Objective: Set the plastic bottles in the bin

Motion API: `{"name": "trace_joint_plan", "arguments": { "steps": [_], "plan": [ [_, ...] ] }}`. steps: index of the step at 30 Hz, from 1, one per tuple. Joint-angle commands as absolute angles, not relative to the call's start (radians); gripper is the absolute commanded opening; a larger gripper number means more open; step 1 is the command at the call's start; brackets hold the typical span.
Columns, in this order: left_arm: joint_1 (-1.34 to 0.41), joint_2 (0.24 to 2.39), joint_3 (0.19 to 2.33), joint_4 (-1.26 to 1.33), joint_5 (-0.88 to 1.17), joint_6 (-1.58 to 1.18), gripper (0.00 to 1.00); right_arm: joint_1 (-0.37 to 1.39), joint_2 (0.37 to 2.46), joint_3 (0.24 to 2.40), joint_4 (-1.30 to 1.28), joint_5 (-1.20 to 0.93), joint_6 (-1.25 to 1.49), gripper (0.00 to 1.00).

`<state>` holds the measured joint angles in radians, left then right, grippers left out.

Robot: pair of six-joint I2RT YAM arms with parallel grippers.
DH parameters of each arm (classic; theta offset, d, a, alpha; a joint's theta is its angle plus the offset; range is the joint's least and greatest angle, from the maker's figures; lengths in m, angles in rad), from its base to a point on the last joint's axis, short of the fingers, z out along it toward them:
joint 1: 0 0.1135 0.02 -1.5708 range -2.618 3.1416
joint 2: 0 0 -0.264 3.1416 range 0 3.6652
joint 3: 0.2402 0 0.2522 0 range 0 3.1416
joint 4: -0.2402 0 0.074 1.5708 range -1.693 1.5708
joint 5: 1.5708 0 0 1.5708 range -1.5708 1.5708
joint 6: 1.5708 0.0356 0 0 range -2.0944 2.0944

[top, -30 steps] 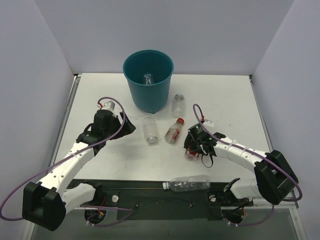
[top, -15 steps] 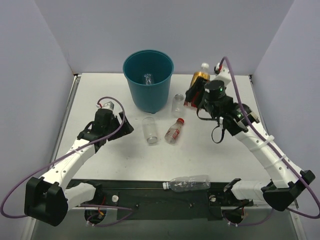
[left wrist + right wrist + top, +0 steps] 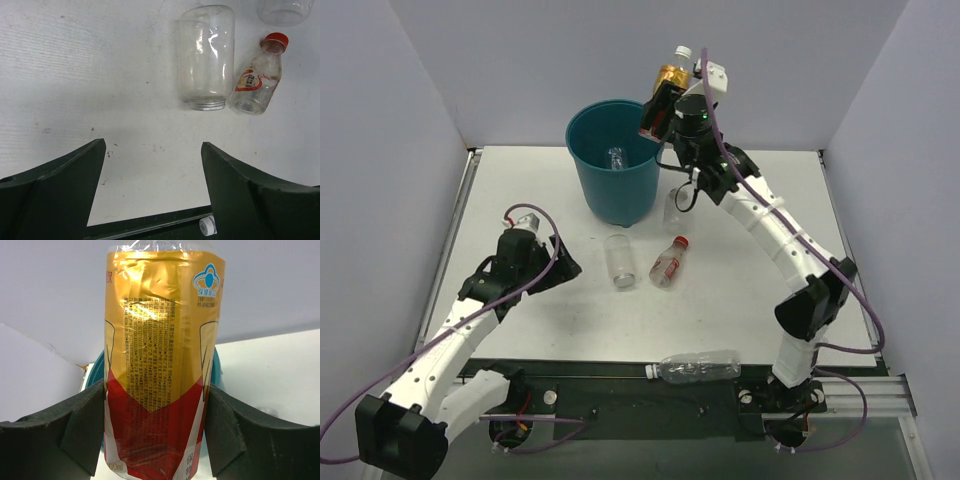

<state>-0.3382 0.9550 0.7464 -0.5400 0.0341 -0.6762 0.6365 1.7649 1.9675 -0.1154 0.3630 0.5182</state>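
Note:
My right gripper [image 3: 658,108] is shut on the orange-yellow bottle with the red label [image 3: 667,88] and holds it high over the right rim of the teal bin [image 3: 582,150]. In the right wrist view the bottle [image 3: 160,355] fills the space between the fingers [image 3: 85,425], with the bin [image 3: 96,376] behind it. A clear bottle [image 3: 616,157] lies inside the bin. My left gripper [image 3: 152,170] is open and empty, just short of a clear bottle [image 3: 207,55] and the red-capped bottle [image 3: 257,75]. Both lie on the table [image 3: 619,260] [image 3: 668,262].
Another small clear bottle [image 3: 675,207] lies right of the bin's base. The longer clear bottle [image 3: 698,367] lies on the dark rail at the table's near edge. White walls close in the table on three sides.
My right arm has lifted the orange-yellow bottle from the table at the right, up and leftward to above the bin's rim. My left arm has drawn back slightly.

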Motion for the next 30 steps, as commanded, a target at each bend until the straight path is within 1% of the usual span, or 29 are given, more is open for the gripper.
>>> {"name": "trace_joint_plan", "arguments": {
  "steps": [1,3,4,5,6,7,8,10,14,17,19,21,22,25,26,27,30],
  "plan": [
    [-0.334,0.891,0.729,-0.6,0.066,-0.715,0.88,0.638,1.862,2.045,0.193,0.364,0.506,0.56],
    [-0.336,0.868,0.716,-0.601,0.084,-0.724,0.88,0.64,1.939,2.139,0.169,0.327,0.502,0.56],
    [-0.336,0.856,0.712,-0.601,0.089,-0.727,0.89,0.64,1.998,2.187,0.14,0.315,0.497,0.59],
    [-0.337,0.851,0.709,-0.604,0.087,-0.727,0.89,0.64,2.026,2.279,0.088,0.311,0.495,0.63],
    [-0.337,0.845,0.707,-0.615,0.086,-0.729,0.89,0.641,2.072,2.314,0.068,0.311,0.499,0.74],
    [-0.337,0.842,0.707,-0.618,0.08,-0.727,0.89,0.64,2.091,2.366,0.043,0.316,0.502,0.79],
    [-0.339,0.839,0.707,-0.626,0.075,-0.727,0.89,0.638,2.104,2.378,0.043,0.314,0.511,0.88],
    [-0.339,0.845,0.707,-0.632,0.061,-0.732,0.89,0.64,2.102,2.37,0.052,0.314,0.515,0.96],
    [-0.339,0.876,0.71,-0.618,0.049,-0.749,0.89,0.637,2.069,2.344,0.032,0.324,0.509,1.0],
    [-0.341,0.906,0.722,-0.6,0.058,-0.759,0.89,0.635,2.022,2.296,0.015,0.324,0.505,1.0],
    [-0.342,0.94,0.739,-0.594,0.039,-0.772,0.9,0.637,1.95,2.228,-0.032,0.327,0.503,1.0],
    [-0.344,0.972,0.758,-0.588,-0.016,-0.787,0.9,0.638,1.844,2.09,-0.049,0.334,0.503,1.0],
    [-0.345,0.988,0.785,-0.589,-0.032,-0.764,0.9,0.637,1.757,1.962,-0.043,0.333,0.5,1.0],
    [-0.35,1.075,0.862,-0.623,-0.115,-0.724,0.9,0.638,1.542,1.716,-0.058,0.395,0.469,1.0],
    [-0.35,1.092,0.889,-0.621,-0.123,-0.709,0.9,0.638,1.505,1.609,-0.087,0.417,0.471,1.0],
    [-0.353,1.127,0.897,-0.606,-0.124,-0.703,0.9,0.637,1.424,1.564,-0.101,0.463,0.475,1.0],
    [-0.362,1.192,0.928,-0.557,-0.098,-0.724,0.9,0.641,1.269,1.322,-0.187,0.532,0.492,1.0]
  ]
}}
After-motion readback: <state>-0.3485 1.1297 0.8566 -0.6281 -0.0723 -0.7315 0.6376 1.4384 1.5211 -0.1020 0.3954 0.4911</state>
